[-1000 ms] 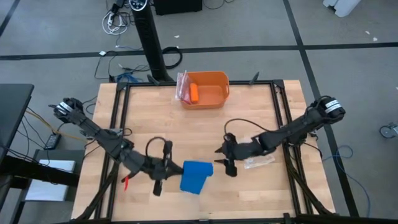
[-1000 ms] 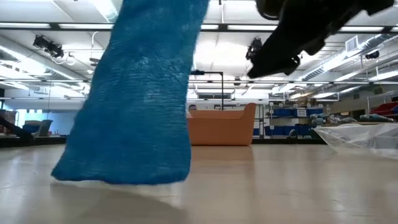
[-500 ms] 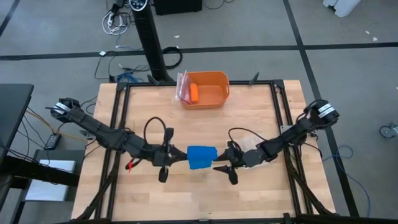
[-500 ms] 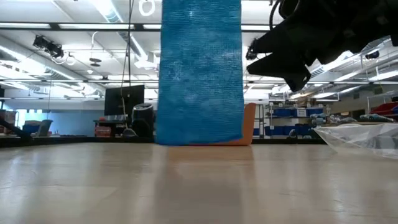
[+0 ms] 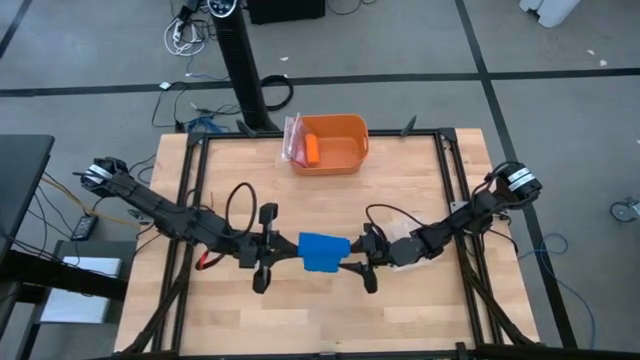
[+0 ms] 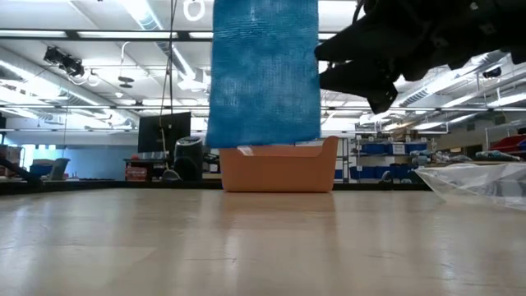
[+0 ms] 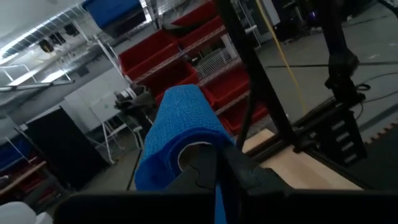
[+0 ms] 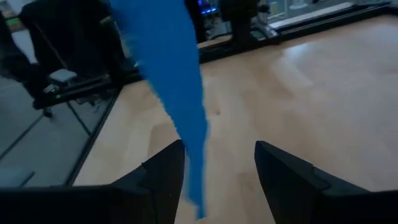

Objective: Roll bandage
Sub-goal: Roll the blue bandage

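The bright blue bandage [image 5: 323,251] is held up at mid-table by my left gripper [image 5: 288,250], which is shut on it. In the low view the strip [image 6: 263,74] hangs straight down, and its lower edge is clear of the table. My right gripper [image 5: 356,265] is open just right of the bandage. In the right wrist view the strip [image 8: 177,93] hangs ahead of the open fingers, close to one of them [image 8: 163,177]. I cannot tell whether it touches that finger. My left gripper holds the bandage by its upper end [image 7: 186,146]. The fingers come in level from the table's left. The cloth is wound in a roll around a pale core, with the fingers gripping the end of the roll, and hangs below them. The strip is lifted clear of the table and hangs slack.
An orange bin [image 5: 345,128] stands at the far edge, with a small orange cylinder [image 5: 313,150] in it and a clear packet on its left rim. A crinkly clear bag [image 6: 485,182] lies under my right arm. A small red thing [image 5: 207,263] lies near my left arm.
My left gripper has risen and gone toward the far edge. The bandage's lower end has lifted off the table, and the strip has gone from slanting to hanging straight. My right gripper has come closer to the bandage from the right, staying open.
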Controlling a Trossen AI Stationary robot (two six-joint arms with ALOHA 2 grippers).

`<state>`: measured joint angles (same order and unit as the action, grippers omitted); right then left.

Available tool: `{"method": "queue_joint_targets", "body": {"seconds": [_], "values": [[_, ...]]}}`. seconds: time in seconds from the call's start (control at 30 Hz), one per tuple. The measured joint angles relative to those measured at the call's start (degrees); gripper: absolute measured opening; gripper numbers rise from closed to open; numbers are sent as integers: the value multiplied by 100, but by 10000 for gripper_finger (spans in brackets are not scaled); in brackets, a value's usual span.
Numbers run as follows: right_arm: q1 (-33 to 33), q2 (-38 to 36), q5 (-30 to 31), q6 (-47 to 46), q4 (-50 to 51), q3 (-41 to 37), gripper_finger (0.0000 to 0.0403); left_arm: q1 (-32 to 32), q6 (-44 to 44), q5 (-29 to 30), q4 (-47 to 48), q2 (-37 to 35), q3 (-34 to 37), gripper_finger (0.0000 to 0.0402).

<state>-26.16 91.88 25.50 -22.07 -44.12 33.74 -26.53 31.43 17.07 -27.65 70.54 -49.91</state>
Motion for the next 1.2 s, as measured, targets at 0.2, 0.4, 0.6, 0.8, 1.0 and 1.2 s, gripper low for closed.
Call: {"method": "queue_joint_targets", "body": {"seconds": [0.2,0.4,0.6,0.8,1.0,1.2], "values": [[132,0,-441,25,-180,0,201,108,11,19,-102,-9,-2,7],[129,1,-608,110,-283,0,203,230,241,-5,-440,-11,-4,7],[158,0,-610,133,-249,0,192,285,354,-27,-601,-52,-9,7],[158,0,-582,-13,-107,0,118,323,440,23,-687,-168,-9,7],[161,0,-801,-235,45,0,10,328,553,350,-484,-418,-9,7],[-114,0,-1108,-368,-405,0,4,336,708,1043,-68,-620,-9,7]]}}
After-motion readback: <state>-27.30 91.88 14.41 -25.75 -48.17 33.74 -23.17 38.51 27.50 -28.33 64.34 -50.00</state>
